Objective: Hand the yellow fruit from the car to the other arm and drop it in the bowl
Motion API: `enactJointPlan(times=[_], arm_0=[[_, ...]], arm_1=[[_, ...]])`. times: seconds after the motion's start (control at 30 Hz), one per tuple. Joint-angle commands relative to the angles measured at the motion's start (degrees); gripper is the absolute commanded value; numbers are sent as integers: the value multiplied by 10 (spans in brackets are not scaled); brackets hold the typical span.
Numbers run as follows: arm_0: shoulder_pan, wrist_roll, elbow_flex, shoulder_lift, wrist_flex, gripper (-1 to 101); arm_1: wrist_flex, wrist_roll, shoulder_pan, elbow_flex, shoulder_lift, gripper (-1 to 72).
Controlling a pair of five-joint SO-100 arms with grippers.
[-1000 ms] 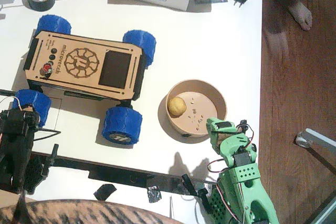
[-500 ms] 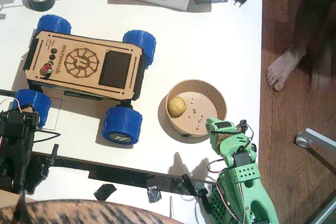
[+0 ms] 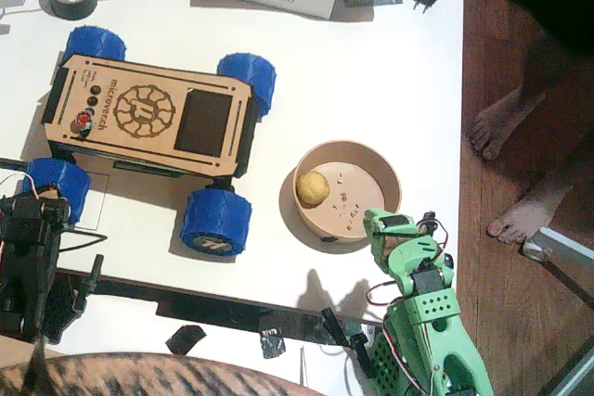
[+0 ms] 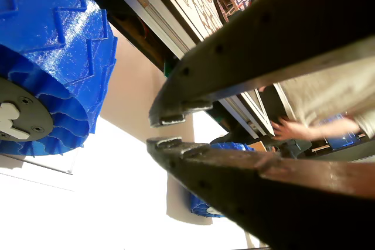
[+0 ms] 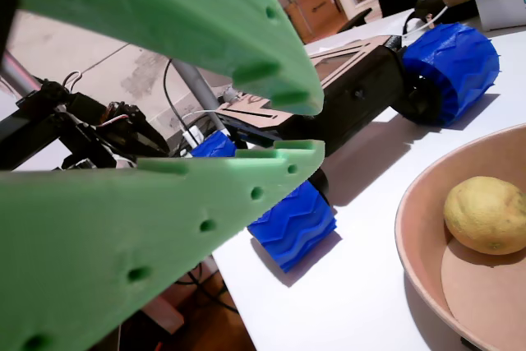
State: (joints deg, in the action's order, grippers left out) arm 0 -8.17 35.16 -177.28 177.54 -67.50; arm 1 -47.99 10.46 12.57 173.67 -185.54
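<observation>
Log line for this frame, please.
yellow fruit: in bowl | right gripper: shut, empty | left gripper: shut, empty | car: bare

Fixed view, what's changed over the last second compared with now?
Only the person's bare feet on the floor to the right have shifted; two show now. The yellow fruit lies in the bowl as before, the car hasn't moved, and both arms stay put, the green arm's tool at the bowl's rim.
</observation>
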Motion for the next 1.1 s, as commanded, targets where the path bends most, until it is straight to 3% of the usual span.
enactJointPlan(times=[0.0,1.07], arm_0=[[4,-1,-4,1,-19,1],[4,-1,-6,6,-22,1]], arm_1=[[-2,-9,5,-3,-5,0],[-5,-20,11,-3,-5,0]])
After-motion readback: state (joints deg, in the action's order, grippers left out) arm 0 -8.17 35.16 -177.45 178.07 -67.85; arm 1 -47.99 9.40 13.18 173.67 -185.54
